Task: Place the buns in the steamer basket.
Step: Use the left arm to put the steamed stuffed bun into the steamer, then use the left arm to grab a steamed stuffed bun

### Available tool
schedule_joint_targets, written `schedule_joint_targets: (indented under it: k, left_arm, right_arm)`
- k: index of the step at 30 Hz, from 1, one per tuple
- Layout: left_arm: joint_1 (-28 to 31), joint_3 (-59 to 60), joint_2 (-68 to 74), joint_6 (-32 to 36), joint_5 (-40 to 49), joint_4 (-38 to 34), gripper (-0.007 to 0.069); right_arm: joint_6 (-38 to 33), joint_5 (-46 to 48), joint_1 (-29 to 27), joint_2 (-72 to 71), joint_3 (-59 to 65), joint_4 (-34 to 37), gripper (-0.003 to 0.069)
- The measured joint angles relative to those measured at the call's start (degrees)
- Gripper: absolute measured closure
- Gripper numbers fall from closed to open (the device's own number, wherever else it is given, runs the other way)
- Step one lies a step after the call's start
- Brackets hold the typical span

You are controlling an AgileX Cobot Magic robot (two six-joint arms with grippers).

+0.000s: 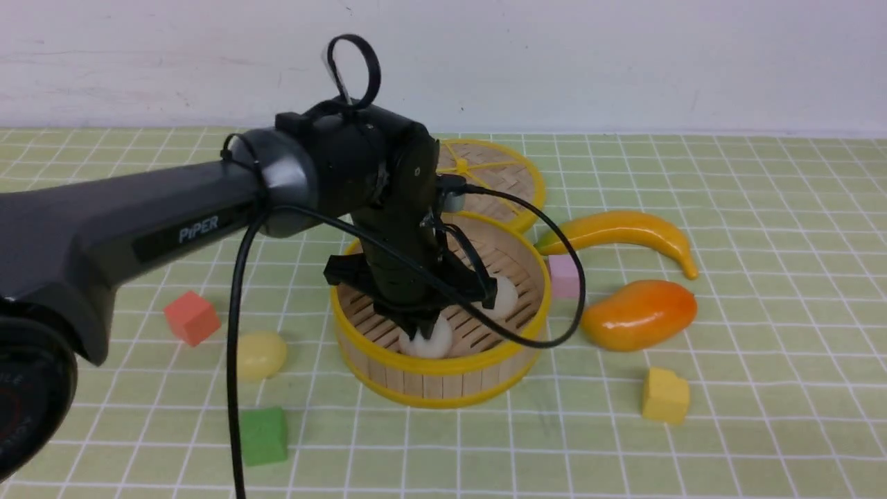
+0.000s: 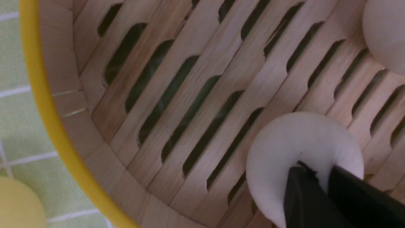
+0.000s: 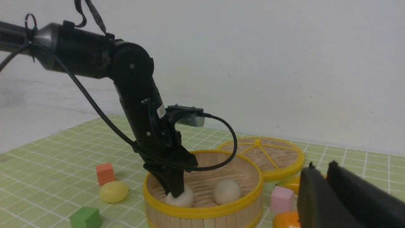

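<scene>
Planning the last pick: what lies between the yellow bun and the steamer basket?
Only bare checked mat separates the yellow bun from the steamer basket, clearest in the right wrist view.

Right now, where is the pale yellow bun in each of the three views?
Front view: the yellow bun lies left of the steamer basket, outside it.
Left wrist view: the bun, cut off by the picture's edge, just outside the basket.
Right wrist view: the bun lies outside, beside the basket.
Shared landmark: the basket's yellow rim.
</scene>
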Motion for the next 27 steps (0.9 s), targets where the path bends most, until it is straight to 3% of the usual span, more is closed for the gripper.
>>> schedule_joint_targets:
  k: [2, 5, 10, 15, 18, 22, 27]
  left_arm:
    - [0.0, 0.0, 0.0, -0.1, -0.1, 0.0, 0.0483]
    - [0.0, -0.1, -0.5, -0.3, 0.2, 0.0, 0.0333]
    - [0.0, -0.1, -4.3, 0.2, 3.3, 3.0, 0.0216]
    - [1.2, -0.1, -12.5, -2.0, 8.1, 14.2, 0.0209]
    - [5.8, 0.7, -16.3, -4.0, 9.9, 16.4, 0.0231]
    - [13.3, 4.7, -18.0, -4.0, 9.7, 12.2, 0.0275]
    - [20.1, 11.8, -16.5, 0.8, 4.7, 0.1, 0.0300]
  right_arm:
    - [0.0, 0.0, 0.0, 0.0, 0.0, 0.0, 0.0595]
    - [0.0, 0.0, 0.0, 0.0, 0.0, 0.0, 0.0591]
    - [0.0, 0.0, 0.0, 0.0, 0.0, 0.0, 0.0584]
    - [0.0, 0.0, 0.0, 0.0, 0.0, 0.0, 0.0577]
    - [0.0, 0.0, 0.0, 0.0, 0.0, 0.0, 0.0573]
    - [0.0, 0.0, 0.0, 0.0, 0.0, 0.0, 0.0569]
    - [0.0, 0.0, 0.0, 0.0, 0.0, 0.0, 0.0564]
